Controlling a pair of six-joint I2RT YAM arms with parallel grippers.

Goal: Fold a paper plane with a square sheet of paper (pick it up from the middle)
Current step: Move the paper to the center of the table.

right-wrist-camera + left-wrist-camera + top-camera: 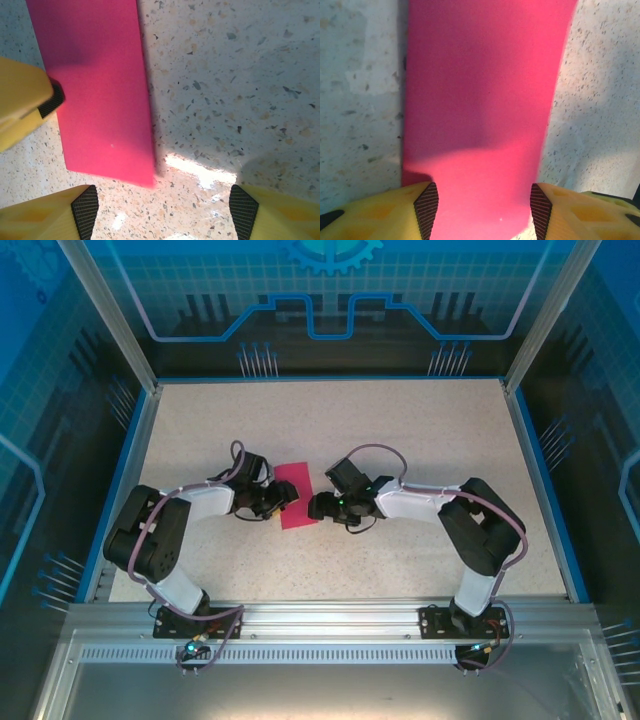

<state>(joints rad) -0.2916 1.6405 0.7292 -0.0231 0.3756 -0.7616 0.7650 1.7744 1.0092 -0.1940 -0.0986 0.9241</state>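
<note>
The square sheet of paper (296, 495) is magenta-pink and lies flat on the table as a narrow rectangle, between the two arms. My left gripper (283, 500) sits low over the paper's left side. In the left wrist view the left gripper (484, 210) is open and the paper (480, 100) runs between its pads, about as wide as the gap. My right gripper (318, 506) is just right of the paper. In the right wrist view the right gripper (165, 212) is open over bare table, near a corner of the paper (100, 85). A left finger (25, 100) is at the paper's left edge.
The speckled beige tabletop (420, 430) has a blue rim with dark walls around it. An aluminium rail (330, 620) carrying both arm bases runs along the near edge. Bare table lies behind and to both sides of the arms.
</note>
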